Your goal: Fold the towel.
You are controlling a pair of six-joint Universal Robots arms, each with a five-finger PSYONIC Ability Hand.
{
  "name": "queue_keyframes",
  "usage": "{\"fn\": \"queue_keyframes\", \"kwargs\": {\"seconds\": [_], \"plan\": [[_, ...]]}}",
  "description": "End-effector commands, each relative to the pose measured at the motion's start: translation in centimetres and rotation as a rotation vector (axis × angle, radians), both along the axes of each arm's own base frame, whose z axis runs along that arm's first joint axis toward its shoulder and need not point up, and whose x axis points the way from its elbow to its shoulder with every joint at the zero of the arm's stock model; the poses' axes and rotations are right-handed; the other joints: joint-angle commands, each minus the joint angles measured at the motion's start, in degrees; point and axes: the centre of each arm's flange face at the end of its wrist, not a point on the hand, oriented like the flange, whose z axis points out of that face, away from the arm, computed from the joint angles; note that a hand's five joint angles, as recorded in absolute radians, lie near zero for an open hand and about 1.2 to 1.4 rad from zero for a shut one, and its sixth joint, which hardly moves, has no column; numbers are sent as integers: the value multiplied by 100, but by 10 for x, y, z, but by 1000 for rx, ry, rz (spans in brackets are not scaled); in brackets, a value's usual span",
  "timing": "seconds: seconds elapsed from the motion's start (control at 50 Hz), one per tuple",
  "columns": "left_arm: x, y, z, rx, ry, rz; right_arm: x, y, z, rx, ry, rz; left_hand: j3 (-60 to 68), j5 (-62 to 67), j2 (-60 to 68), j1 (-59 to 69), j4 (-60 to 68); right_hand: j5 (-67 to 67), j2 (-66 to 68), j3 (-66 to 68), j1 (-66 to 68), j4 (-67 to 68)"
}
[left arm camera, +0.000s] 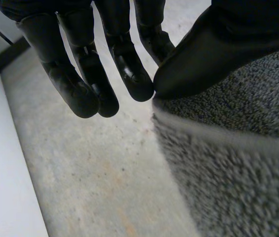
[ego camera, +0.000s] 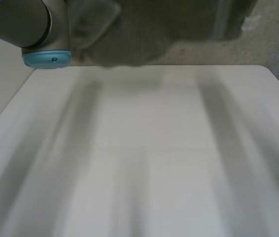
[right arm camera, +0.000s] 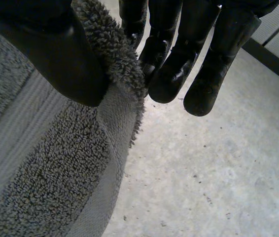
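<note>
Grey towel [ego camera: 129, 34] hangs at top centre of head view, over far edge of white table [ego camera: 144, 148], not lying on it. Left arm [ego camera: 26, 24] sits at upper left of frame. Left hand [left arm camera: 218, 44]: thumb lies on towel edge, straight fingers [left arm camera: 129, 74] close at thumb tip, edge pinched there. Right hand [right arm camera: 46, 49]: thumb on one side of fluffy towel edge, fingers on other side, edge clamped between. Speckled grey concrete [left arm camera: 95, 173] lies beyond both hands.

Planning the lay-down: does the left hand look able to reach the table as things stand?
Probably yes. The left hand pinches the towel high in the air, and the tabletop looks bare, so nothing seems to block its way.
</note>
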Motion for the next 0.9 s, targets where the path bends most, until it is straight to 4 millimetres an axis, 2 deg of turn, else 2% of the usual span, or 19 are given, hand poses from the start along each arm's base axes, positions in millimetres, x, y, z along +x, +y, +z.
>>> {"fn": "queue_keyframes", "kwargs": {"seconds": [0.02, 0.04, 0.06, 0.1, 0.12, 0.16, 0.18, 0.2, 0.22, 0.26, 0.28, 0.32, 0.34, 0.36, 0.38, 0.42, 0.52, 0.66, 0.9], "plan": [[2, 5, -41, 141, -38, -45, 6, 11, -47, 209, 111, 73, -828, -1696, -647, -114, -677, 640, 364, 394, 1152, 373], [2, 4, -57, 191, -51, -56, 8, 12, -59, 252, 138, 89, -828, -1696, -647, -114, -677, 640, 364, 394, 1152, 373], [2, 4, -57, 192, -51, -56, 8, 12, -59, 252, 138, 89, -828, -1696, -647, -114, -677, 640, 364, 394, 1152, 373], [5, 1, -95, 308, -96, -62, 10, 14, -82, 337, 181, 112, -828, -1696, -647, -114, -677, 640, 364, 394, 1152, 373], [5, 1, -95, 308, -96, -62, 10, 14, -82, 338, 181, 112, -828, -1696, -647, -114, -677, 640, 364, 394, 1152, 373], [8, 3, -133, 414, -150, -56, 11, 17, -109, 451, 225, 127, -828, -1696, -647, -114, -677, 640, 364, 394, 1152, 373], [8, 3, -133, 415, -150, -56, 11, 17, -109, 452, 225, 128, -828, -1696, -647, -114, -677, 640, 364, 394, 1152, 373], [11, 5, -152, 465, -178, -53, 11, 21, -127, 523, 258, 138, -828, -1696, -647, -114, -677, 640, 364, 394, 1152, 373], [11, 5, -152, 466, -178, -53, 11, 21, -127, 523, 258, 138, -828, -1696, -647, -114, -677, 640, 364, 394, 1152, 373], [17, 14, -195, 580, -256, -65, 10, 32, -164, 662, 345, 159, -828, -1696, -647, -114, -677, 640, 364, 394, 1152, 373], [17, 14, -195, 580, -257, -65, 10, 32, -165, 662, 345, 160, -828, -1696, -647, -114, -677, 640, 364, 394, 1152, 373], [22, 28, -235, 684, -336, -109, 9, 45, -211, 783, 460, 189, -828, -1696, -647, -114, -677, 640, 364, 394, 1152, 373], [22, 28, -235, 684, -336, -110, 9, 45, -211, 783, 460, 189, -828, -1696, -647, -114, -677, 640, 364, 394, 1152, 373], [24, 35, -251, 723, -368, -133, 7, 52, -229, 824, 506, 193, -828, -1696, -647, -114, -677, 640, 364, 394, 1152, 373], [24, 35, -251, 724, -368, -133, 5, 60, -244, 859, 544, 193, -828, -1696, -647, -114, -677, 640, 364, 394, 1152, 373], [32, 44, -273, 785, -405, -157, 1, 65, -255, 888, 565, 190, -828, -1696, -647, -114, -677, 640, 364, 394, 1152, 373], [47, 47, -288, 842, -415, -137, -17, 70, -269, 938, 558, 159, -828, -1696, -647, -114, -677, 640, 364, 394, 1152, 373], [48, 47, -290, 847, -412, -134, -36, 72, -260, 912, 503, 109, -1381, -2249, -1200, -667, -1230, 640, 364, 394, 1152, 373], [44, 37, -297, 722, -364, -122, -55, 57, -266, 954, 258, 122, -5381, -6249, -5201, -4668, -5231, 640, 364, 394, 1152, 373]]}}
